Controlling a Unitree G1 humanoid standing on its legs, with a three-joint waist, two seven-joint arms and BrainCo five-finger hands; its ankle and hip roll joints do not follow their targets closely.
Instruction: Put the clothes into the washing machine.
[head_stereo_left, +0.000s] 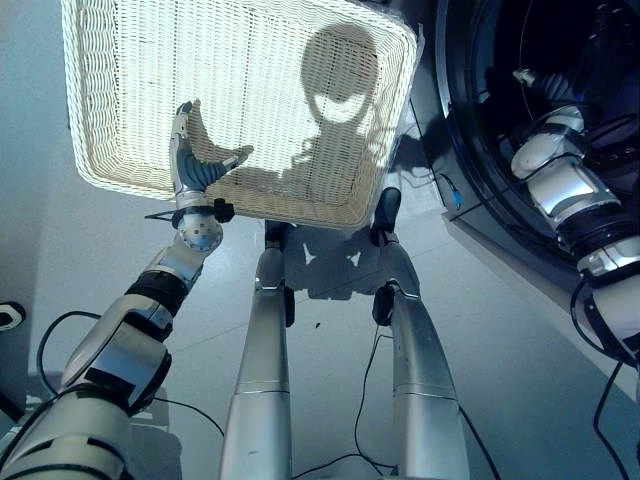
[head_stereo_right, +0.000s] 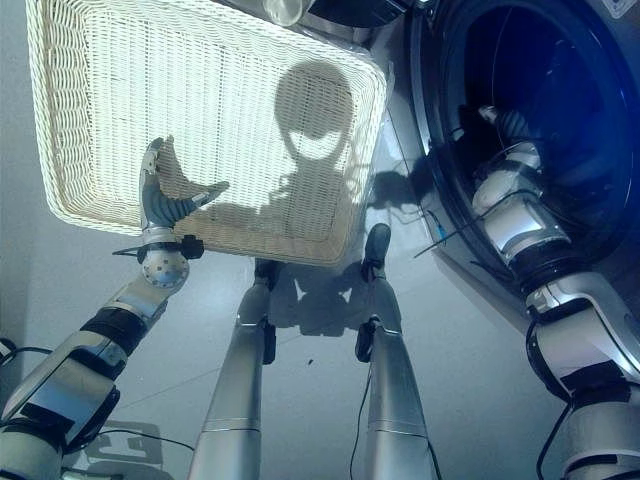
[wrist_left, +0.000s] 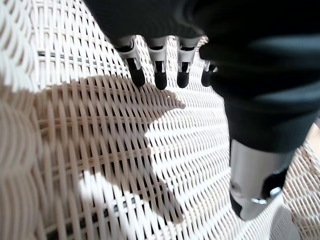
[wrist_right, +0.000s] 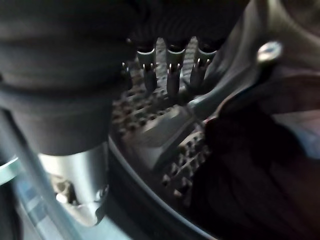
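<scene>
Two hands show in your left eye view: the left hand (head_stereo_left: 200, 160) hangs over the near rim of the white wicker basket (head_stereo_left: 120, 70), fingers straight and thumb spread, holding nothing, while the right arm reaches into the dark opening of the washing machine (head_stereo_left: 470, 150) off to that hand's far right.

In your right eye view the right hand (head_stereo_right: 503, 123) sits inside the drum — past the door ring — and you cannot tell from here how its fingers stand.

Your left wrist view looks along the left hand's fingers (wrist_left: 160, 75), which are extended over bare weave; its thumb (wrist_left: 255, 175) stands apart from them, and nothing lies between.

Your right wrist view shows the right hand's fingers (wrist_right: 172, 70) straight and relaxed above the perforated drum wall (wrist_right: 185, 155). Just beside them lies a dark garment (wrist_right: 250, 170) — the clothes are in the drum, and the hand is not gripping them.
</scene>
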